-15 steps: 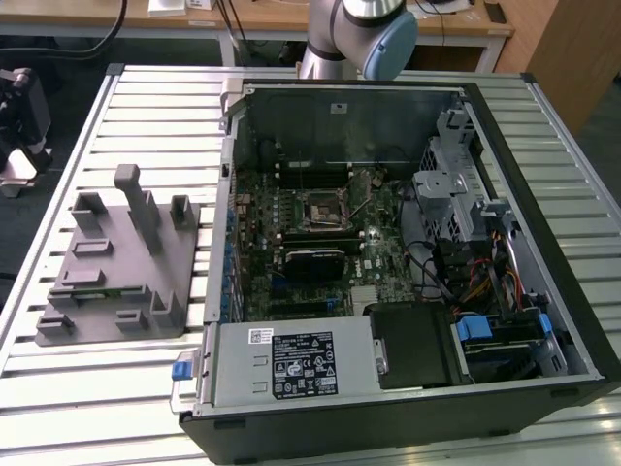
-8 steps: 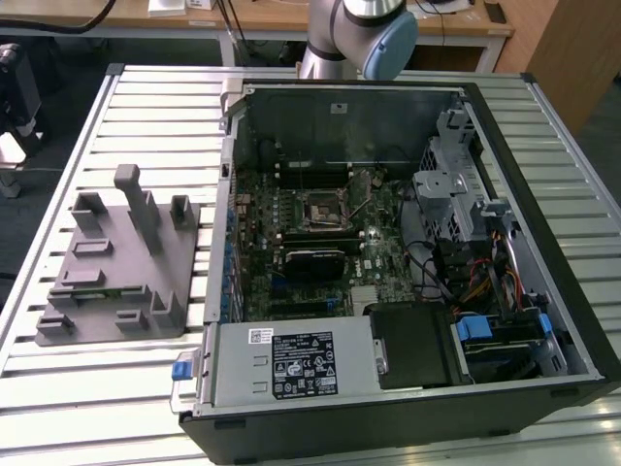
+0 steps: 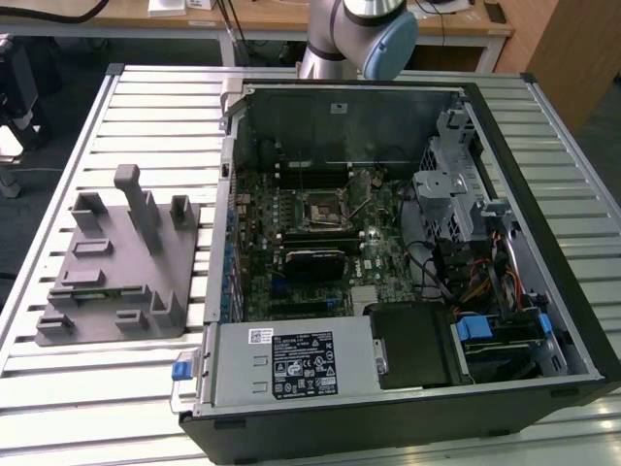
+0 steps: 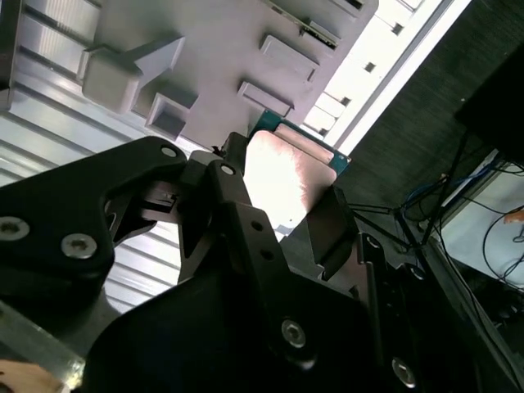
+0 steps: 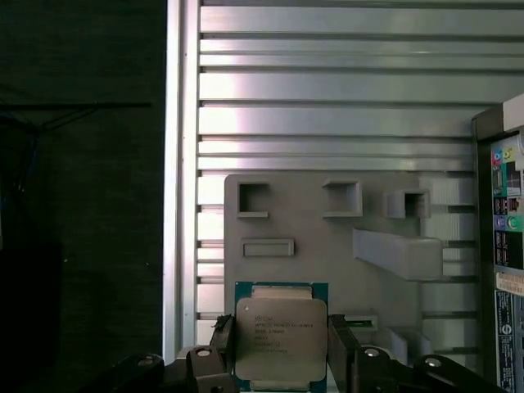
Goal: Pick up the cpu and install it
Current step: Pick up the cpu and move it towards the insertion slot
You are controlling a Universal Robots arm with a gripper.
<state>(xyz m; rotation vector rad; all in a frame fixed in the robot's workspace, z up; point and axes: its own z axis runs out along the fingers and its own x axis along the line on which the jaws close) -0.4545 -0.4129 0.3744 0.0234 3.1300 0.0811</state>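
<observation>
Two jaws against opposite cpu point(image 5: 281, 340) edges

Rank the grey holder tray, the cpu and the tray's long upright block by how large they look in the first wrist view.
1. grey holder tray
2. cpu, between the jaws and enlarged by nearness to the camera
3. long upright block

Glare whitens the top of the cpu point(image 4: 285, 176) in the second wrist view. My gripper point(image 4: 278, 201) is a dark silhouette there.
</observation>
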